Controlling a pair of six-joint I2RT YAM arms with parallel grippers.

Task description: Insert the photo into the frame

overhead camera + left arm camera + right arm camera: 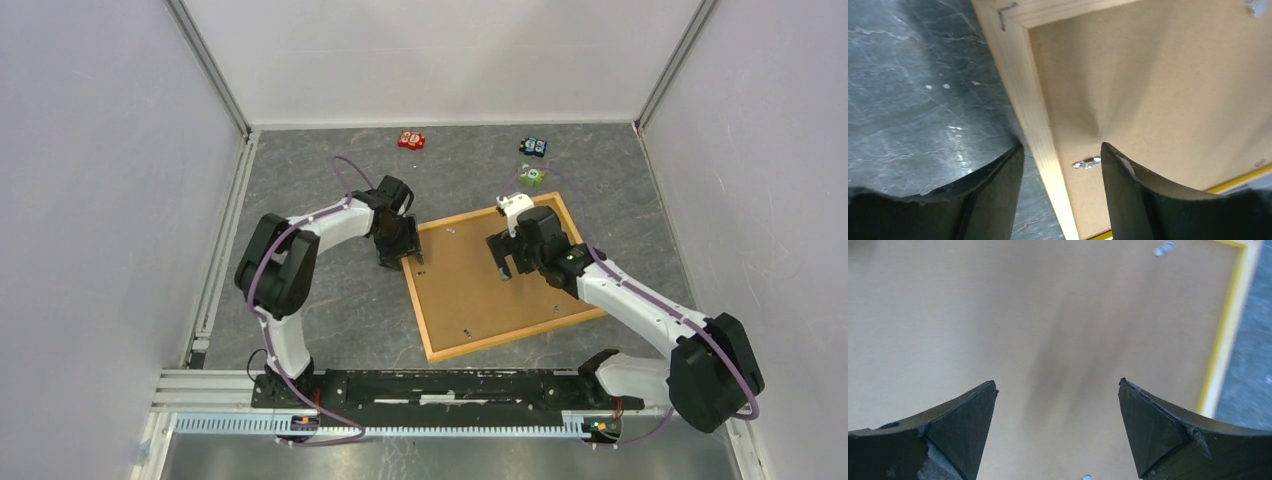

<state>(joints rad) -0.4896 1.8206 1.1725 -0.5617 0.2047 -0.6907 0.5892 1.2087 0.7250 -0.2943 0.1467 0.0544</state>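
The yellow-orange wooden frame (510, 337) lies back-up on the grey table, with the brown backing board (470, 290) filling it. The photo is hidden. My left gripper (400, 258) is open and empty, with its fingers on either side of the frame's left rail (1035, 115), one over the table and one over the board (1158, 80) beside a small metal clip (1087, 163). My right gripper (505, 272) is open and empty, low over the board (998, 315) near its far right part. The frame's yellow edge (1225, 335) shows to its right.
Three small toys lie at the back: a red one (411, 139), a dark one (534, 147) and a green one (532, 177) just beyond the frame's far corner. White walls enclose the table on three sides. A metal rail (400, 425) runs along the near edge.
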